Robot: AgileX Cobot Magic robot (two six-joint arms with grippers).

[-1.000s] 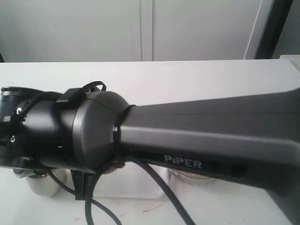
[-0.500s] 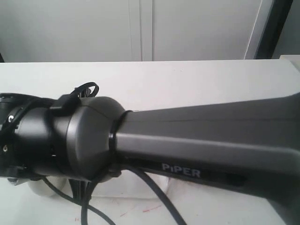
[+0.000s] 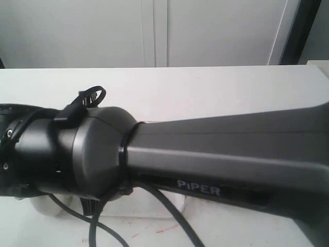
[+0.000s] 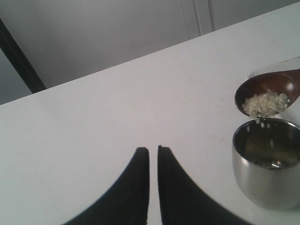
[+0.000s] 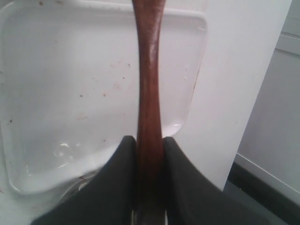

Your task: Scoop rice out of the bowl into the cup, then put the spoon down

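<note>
In the left wrist view the steel cup (image 4: pixel 267 173) stands on the white table, and the wooden spoon's bowl (image 4: pixel 269 89) tilts over its rim. Rice (image 4: pixel 266 104) lies in the spoon, and a few grains fall into the cup. My right gripper (image 5: pixel 150 140) is shut on the spoon's handle (image 5: pixel 149 75). My left gripper (image 4: pixel 153 150) is slightly open and empty, above the table beside the cup. In the exterior view the right arm (image 3: pixel 205 154) hides the steel bowl and leaves only a sliver of the cup (image 3: pixel 43 207) showing.
A clear plastic tray (image 5: pixel 56 93) with brown specks lies under the spoon handle; its pale edge (image 3: pixel 139 206) shows below the arm. A black cable (image 3: pixel 169 216) hangs from the arm. The table edge (image 5: pixel 220 154) drops off beside the tray.
The right arm's wrist has shifted left and slightly down, covering more of the cup and the bowl below it.
</note>
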